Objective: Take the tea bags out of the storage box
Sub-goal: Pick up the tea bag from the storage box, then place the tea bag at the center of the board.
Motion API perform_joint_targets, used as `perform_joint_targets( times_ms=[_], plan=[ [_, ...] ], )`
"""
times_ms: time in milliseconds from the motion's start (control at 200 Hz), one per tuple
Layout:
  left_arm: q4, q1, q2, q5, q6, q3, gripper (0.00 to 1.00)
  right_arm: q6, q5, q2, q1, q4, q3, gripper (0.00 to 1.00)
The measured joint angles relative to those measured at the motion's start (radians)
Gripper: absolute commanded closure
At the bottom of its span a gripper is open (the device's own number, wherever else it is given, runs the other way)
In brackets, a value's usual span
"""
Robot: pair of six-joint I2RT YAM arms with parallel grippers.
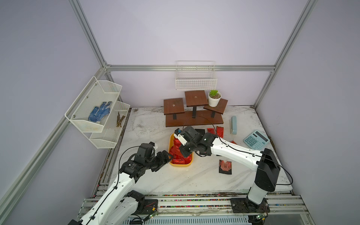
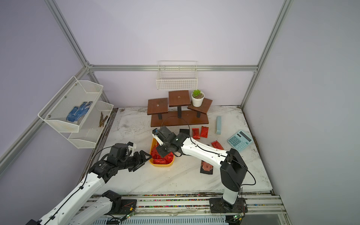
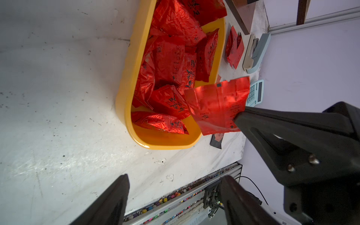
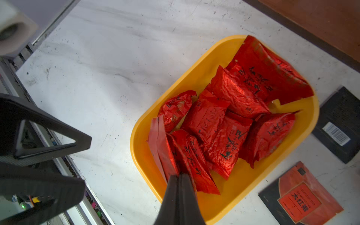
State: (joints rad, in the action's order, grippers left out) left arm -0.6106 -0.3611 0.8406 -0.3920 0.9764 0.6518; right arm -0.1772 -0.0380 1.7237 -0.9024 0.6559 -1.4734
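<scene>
The right gripper (image 4: 178,176) is clamped tight on one end of a shiny red foil sachet (image 4: 162,144). The right wrist cam sees that sachet edge-on, a thin strip over the near end of the shallow yellow plastic tray (image 4: 140,124). The left wrist cam gives its flat face (image 3: 216,105), pinched in the black fingers (image 3: 253,120) and held up over a tray corner (image 3: 124,93). It's prob. clear of the pile, tho its lower edge is hard to judge. Both top views hide the grip under the arm's wrist.

The left gripper (image 1: 167,161) hangs wide open w/ nothing in it, just beside the tray on its left. Its spread fingers (image 3: 115,202) frame the white marbled table (image 3: 58,116).

A heap of crinkled red sachets (image 4: 224,140) fills the tray. On the table lie:
- a black square sachet w/ red-orange emblem (image 4: 300,202)
- a black sachet w/ barcode label (image 4: 339,124)
- two red sachets (image 1: 220,131) toward the brown wooden stand (image 1: 193,120)

In a top view another red sachet (image 2: 217,145) lies plain near the pale blue calculator (image 2: 240,140). In a top view (image 1: 233,142) the forearm covers most of it.
</scene>
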Motion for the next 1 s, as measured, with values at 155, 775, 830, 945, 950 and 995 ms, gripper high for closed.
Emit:
perform_joint_targets(
  times_ms=[155, 775, 830, 945, 950, 995],
  plan=[
    [0.019, -0.021, 0.032, 0.003, 0.0, 0.014, 0.23, -0.061, -0.022, -0.102, 0.062, -0.023, 0.08, 1.0],
    [0.14, -0.256, 0.15, 0.112, 0.061, 0.046, 0.24, -0.436, -0.087, -0.702, 0.306, -0.209, 0.76, 1.0],
    [0.143, -0.259, 0.15, 0.118, 0.062, 0.046, 0.24, -0.473, -0.093, -0.713, 0.322, -0.234, 0.816, 1.0],
    [0.15, -0.264, 0.149, 0.132, 0.064, 0.046, 0.24, -0.551, -0.114, -0.723, 0.364, -0.291, 0.914, 1.0],
    [0.15, -0.264, 0.149, 0.133, 0.064, 0.046, 0.24, -0.555, -0.114, -0.724, 0.365, -0.294, 0.917, 1.0],
    [0.151, -0.264, 0.146, 0.136, 0.064, 0.046, 0.24, -0.584, -0.124, -0.728, 0.379, -0.322, 0.949, 1.0]
  ],
)
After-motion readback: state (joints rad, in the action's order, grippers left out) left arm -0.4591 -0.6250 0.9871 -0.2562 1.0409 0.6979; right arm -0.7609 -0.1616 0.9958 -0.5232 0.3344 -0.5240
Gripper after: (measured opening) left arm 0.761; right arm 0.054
